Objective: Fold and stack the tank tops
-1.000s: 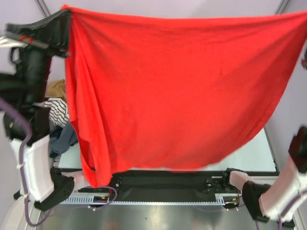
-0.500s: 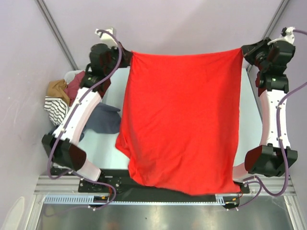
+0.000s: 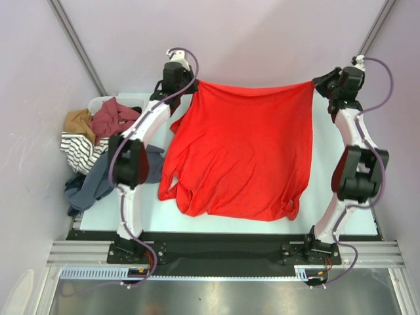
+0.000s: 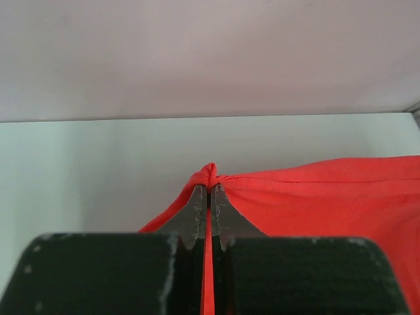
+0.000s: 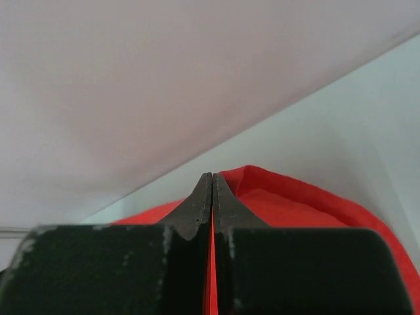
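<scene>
The large bright red cloth tank top [image 3: 243,157] is spread over the middle of the pale bench [image 3: 156,213]. Its far edge is drawn straight between the two claws, and its near edge lies rumpled on the surface. The left claw [image 3: 190,82] is pressed together on the far left corner, and the right claw [image 3: 316,83] is pinched on the far right corner.

The fabric is judged light, soft and limp. It is likely to bunch wherever it is unsupported, so it is best taken at corners or hems and kept taut.

The jaws' bite on thin folds of red cloth is shown only in the wrist views. The garment's whole outline, the creased near hem and the heap of mixed garments [image 3: 92,144] at the left edge are shown only from above.
</scene>
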Robot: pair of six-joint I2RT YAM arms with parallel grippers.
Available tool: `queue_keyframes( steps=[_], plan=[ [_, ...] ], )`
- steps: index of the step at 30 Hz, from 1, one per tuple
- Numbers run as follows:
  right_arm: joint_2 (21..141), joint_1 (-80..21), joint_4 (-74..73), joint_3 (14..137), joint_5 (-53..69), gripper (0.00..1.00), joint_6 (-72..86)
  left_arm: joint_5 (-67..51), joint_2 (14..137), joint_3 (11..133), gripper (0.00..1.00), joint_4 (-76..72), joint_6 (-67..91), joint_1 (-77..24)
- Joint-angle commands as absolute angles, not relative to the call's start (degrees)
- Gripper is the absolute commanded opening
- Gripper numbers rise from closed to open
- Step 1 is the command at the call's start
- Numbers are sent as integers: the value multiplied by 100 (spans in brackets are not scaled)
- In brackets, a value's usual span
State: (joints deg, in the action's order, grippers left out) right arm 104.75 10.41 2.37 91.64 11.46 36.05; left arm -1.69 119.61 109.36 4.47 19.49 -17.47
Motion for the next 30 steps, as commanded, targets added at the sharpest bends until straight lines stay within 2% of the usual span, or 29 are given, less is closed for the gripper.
queue_keyframes(
  steps=[1,6,12,16,23,30],
  plan=[
    [11151,984,809,9948,1265,0,3709,-141,12680,12082,0,448,2012,-1609],
    [12468,975,642,11029,1476,0,3779,-185,13990,13437,0,572,2275,-1459],
    [13043,1037,677,11391,1731,0,3999,-298,14089,13035,0,79,2504,-1327],
    [13087,1098,852,11058,1881,0,4218,-729,14036,12771,0,18,2549,-1327],
    [12342,1274,1186,9898,1934,0,4193,-1142,13632,11936,0,-326,2619,-1362],
    [11700,1380,1283,9009,2013,0,4087,-1081,13194,11402,0,-123,2127,-1556]
  ],
)
